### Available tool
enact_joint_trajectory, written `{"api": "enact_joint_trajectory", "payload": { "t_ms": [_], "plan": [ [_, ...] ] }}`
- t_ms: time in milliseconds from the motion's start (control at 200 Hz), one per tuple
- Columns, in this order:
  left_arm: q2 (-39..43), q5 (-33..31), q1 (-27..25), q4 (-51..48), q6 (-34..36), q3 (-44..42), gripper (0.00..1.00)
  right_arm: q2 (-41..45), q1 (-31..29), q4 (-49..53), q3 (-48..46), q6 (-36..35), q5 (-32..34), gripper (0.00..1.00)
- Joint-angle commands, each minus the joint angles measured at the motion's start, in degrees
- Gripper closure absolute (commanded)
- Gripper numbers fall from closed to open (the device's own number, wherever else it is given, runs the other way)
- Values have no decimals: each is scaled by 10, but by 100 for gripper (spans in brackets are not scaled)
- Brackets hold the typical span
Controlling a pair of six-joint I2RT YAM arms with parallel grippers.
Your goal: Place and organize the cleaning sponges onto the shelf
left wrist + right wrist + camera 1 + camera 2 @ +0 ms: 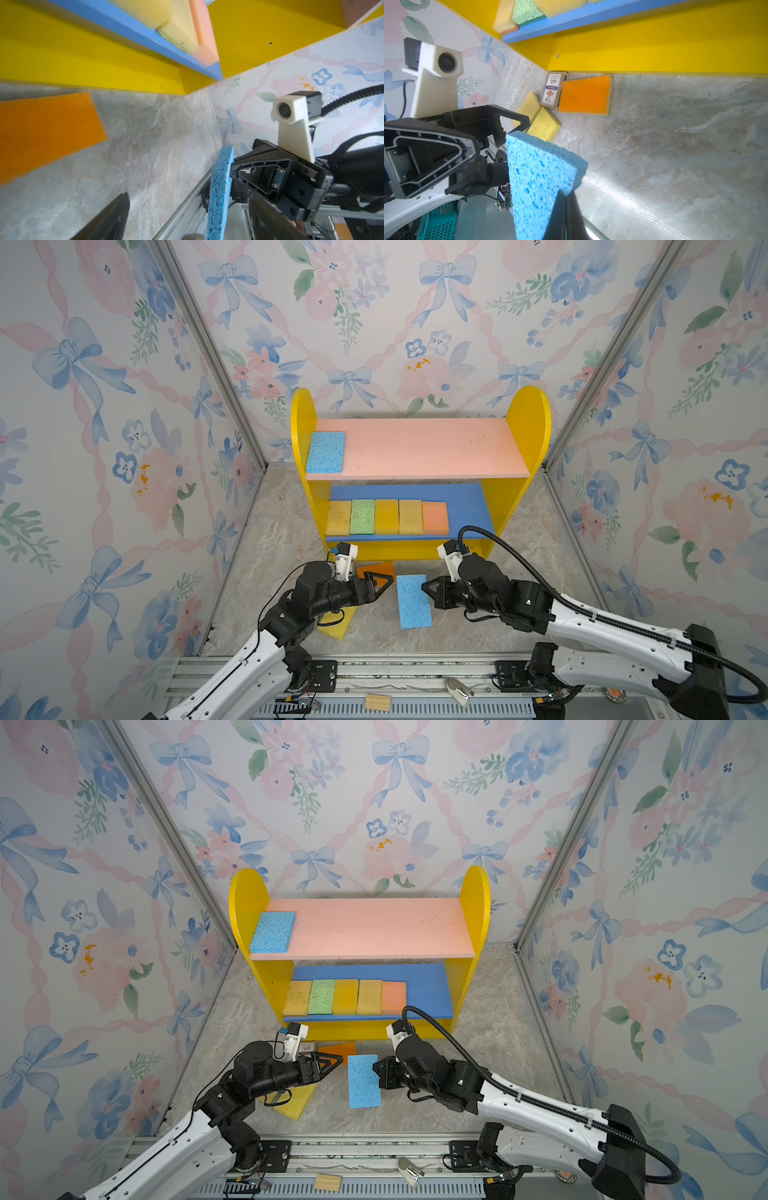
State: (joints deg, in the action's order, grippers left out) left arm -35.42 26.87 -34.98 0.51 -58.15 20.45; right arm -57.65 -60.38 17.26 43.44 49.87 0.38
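My right gripper (426,588) (566,193) is shut on the edge of a blue sponge (413,600) (537,172), which is held tilted well above the floor in front of the shelf (528,423). My left gripper (380,583) (187,224) stands open beside that sponge, over an orange sponge (376,569) (45,128) lying on the floor. A yellow sponge (336,620) (544,124) lies under the left arm, with a mustard one (527,108) beside it. Another blue sponge (325,452) sits on the pink upper board. Several sponges (386,516) lie in a row on the blue lower board.
A small printed card box (553,89) lies against the orange sponge at the shelf's foot. Wallpapered walls close in three sides. On the front metal rail (249,672) sit a wooden block (378,702) and a white clip (457,691).
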Motion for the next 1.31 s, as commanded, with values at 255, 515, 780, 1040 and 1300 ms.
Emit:
{"api": "enact_joint_trajectory", "payload": {
  "t_ms": [255, 515, 780, 1040, 1300],
  "plan": [
    [-32, 12, -67, 152, -37, -6, 17, 25, 16, 39, 29, -19, -18, 100],
    [-70, -3, -84, 160, -28, 3, 31, 6, 16, 24, 50, -22, -35, 100],
    [-85, 1, -98, 200, -36, 2, 86, -17, 17, 13, 63, -24, -48, 99],
    [-49, -2, -93, 205, -41, -6, 100, 28, 46, 0, 28, -23, -106, 36],
    [-48, 43, -63, 240, -65, 15, 100, 89, 69, -87, -37, -5, -249, 25]
  ]
}}
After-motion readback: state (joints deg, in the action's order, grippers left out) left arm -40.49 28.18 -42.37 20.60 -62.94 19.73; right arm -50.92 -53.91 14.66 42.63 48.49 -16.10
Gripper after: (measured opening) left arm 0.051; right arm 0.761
